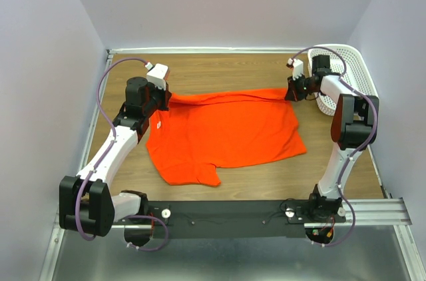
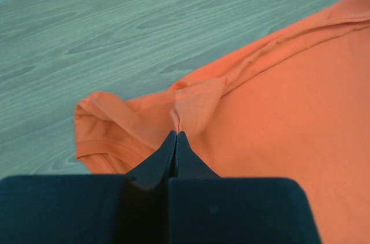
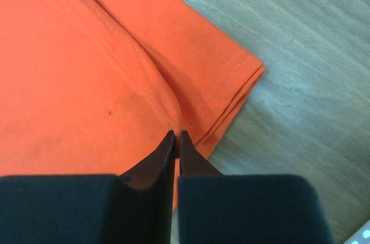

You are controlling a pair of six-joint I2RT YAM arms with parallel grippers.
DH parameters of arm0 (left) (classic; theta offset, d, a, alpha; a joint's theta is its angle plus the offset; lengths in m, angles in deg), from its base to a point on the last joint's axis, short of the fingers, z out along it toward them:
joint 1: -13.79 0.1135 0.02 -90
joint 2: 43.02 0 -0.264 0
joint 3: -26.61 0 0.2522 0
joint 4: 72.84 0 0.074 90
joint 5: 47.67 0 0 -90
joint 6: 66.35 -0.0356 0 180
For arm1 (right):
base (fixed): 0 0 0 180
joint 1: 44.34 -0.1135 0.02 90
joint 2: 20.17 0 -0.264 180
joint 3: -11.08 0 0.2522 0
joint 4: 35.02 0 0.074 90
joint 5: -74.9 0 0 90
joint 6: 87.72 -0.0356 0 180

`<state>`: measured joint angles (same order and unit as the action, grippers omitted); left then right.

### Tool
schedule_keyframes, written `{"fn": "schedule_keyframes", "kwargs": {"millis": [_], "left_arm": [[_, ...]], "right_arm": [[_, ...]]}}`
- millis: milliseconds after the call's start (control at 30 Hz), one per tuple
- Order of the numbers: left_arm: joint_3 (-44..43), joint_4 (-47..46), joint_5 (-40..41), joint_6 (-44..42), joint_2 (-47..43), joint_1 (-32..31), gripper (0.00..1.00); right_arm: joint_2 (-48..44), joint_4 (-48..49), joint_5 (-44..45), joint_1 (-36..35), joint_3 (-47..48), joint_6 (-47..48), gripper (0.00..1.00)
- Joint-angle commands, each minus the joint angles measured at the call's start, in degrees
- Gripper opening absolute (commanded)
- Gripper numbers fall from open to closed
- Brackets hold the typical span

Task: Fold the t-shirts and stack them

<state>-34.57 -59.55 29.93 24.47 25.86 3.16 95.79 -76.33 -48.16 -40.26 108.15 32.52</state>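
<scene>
- orange-red t-shirt [image 1: 226, 131]: one, spread flat on the wooden table [image 1: 219, 71] between my arms.
- left gripper [image 2: 176, 135]: jaws closed, pinching a fold of cloth beside the sleeve, far left corner.
- right gripper [image 3: 177, 135]: jaws closed on cloth just inside the hemmed corner, far right.
- purpose, by my judgement: matched pinches, so the far edge could lift evenly for a fold.
- white lattice basket [image 1: 346, 71]: far right, near the shirt's corner.

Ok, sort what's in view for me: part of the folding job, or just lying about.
Part of the job:
- t-shirt, spread on the table
- left gripper, pinching the t-shirt
- right gripper, pinching the t-shirt near its hem

Lying about:
- basket, far right corner
</scene>
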Motion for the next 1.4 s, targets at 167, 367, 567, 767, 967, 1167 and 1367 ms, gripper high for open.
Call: {"fn": "schedule_keyframes", "kwargs": {"millis": [167,367,567,767,967,1167,1367], "left_arm": [[0.6,0.2,-1.3,-0.6,-1.5,-0.3,0.00],[0.7,0.3,-1.2,-0.6,-2.0,-0.3,0.00],[0.7,0.4,-0.5,-0.6,-2.5,-0.3,0.00],[0.6,0.4,-0.4,-0.6,-3.7,-0.3,0.00],[0.5,2.3,-1.0,0.5,-4.9,-0.4,0.00],[1.4,4.2,0.4,1.9,-5.4,-0.4,0.00],[2.0,5.2,1.2,3.4,-5.5,-0.7,0.00]], "right_arm": [[-6.6,-2.3,3.4,-0.3,-4.5,6.4,0.01],[-8.2,-1.9,9.1,-0.3,-7.8,7.4,0.09],[-7.9,-1.0,8.9,-0.3,-7.9,5.1,0.52],[-12.1,-1.2,5.3,-0.3,-8.8,4.4,0.81],[-18.5,-1.6,-4.1,-0.3,-11.1,0.3,0.81],[-21.6,-2.0,-10.3,-0.3,-13.6,-3.4,0.81],[-22.6,-2.5,-11.4,-0.6,-15.6,-3.8,0.81]]}}
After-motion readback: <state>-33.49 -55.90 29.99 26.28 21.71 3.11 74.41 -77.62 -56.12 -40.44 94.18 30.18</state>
